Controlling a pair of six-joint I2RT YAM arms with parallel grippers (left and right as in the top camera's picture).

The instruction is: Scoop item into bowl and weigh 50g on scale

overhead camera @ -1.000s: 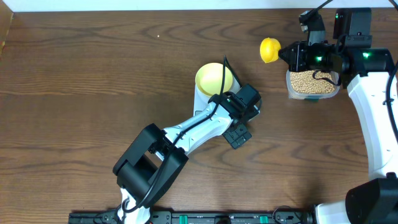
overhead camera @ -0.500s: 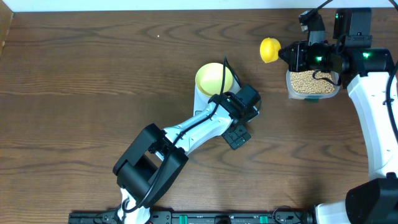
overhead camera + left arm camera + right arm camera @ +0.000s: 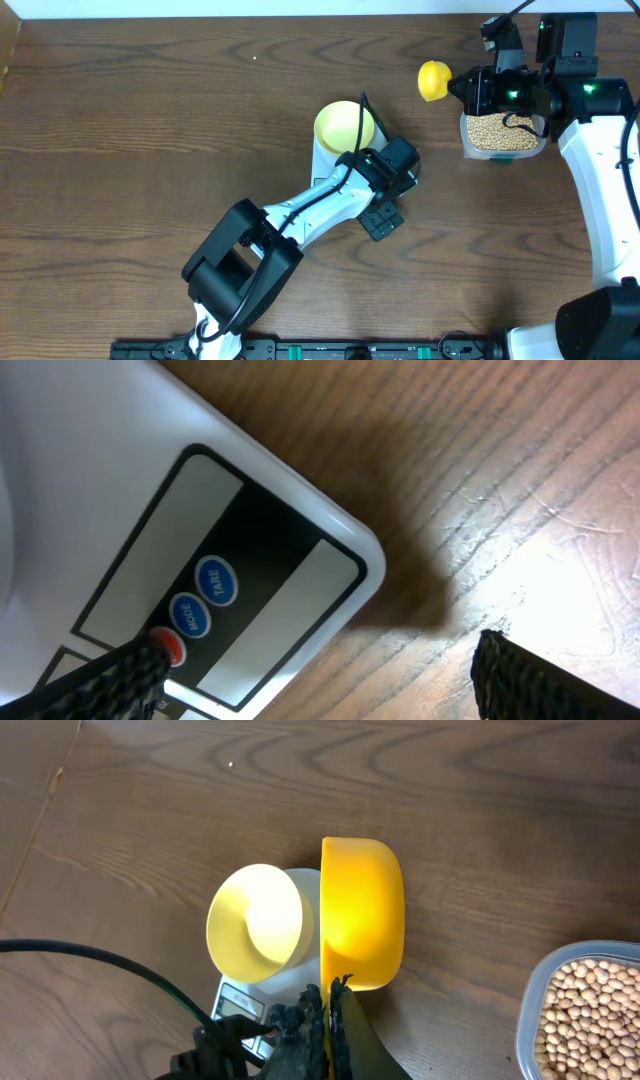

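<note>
The pale yellow-green bowl (image 3: 345, 125) (image 3: 258, 925) stands empty on the white scale (image 3: 324, 162) (image 3: 290, 510) (image 3: 240, 1003). My left gripper (image 3: 386, 192) (image 3: 320, 680) hangs open over the scale's front panel. One of its fingertips (image 3: 125, 672) overlaps the red button beside the MODE and TARE buttons; whether it touches is unclear. My right gripper (image 3: 478, 90) (image 3: 328, 1012) is shut on the handle of a bright yellow scoop (image 3: 433, 80) (image 3: 362, 915), held in the air between bowl and tub. The scoop's inside is hidden. Tan beans (image 3: 500, 132) (image 3: 592, 1010) fill the clear tub.
The clear plastic tub (image 3: 468, 148) (image 3: 527, 1020) sits at the right under my right arm. A black cable (image 3: 110, 970) runs across the lower left of the right wrist view. The table's far edge lies along the top of the overhead view.
</note>
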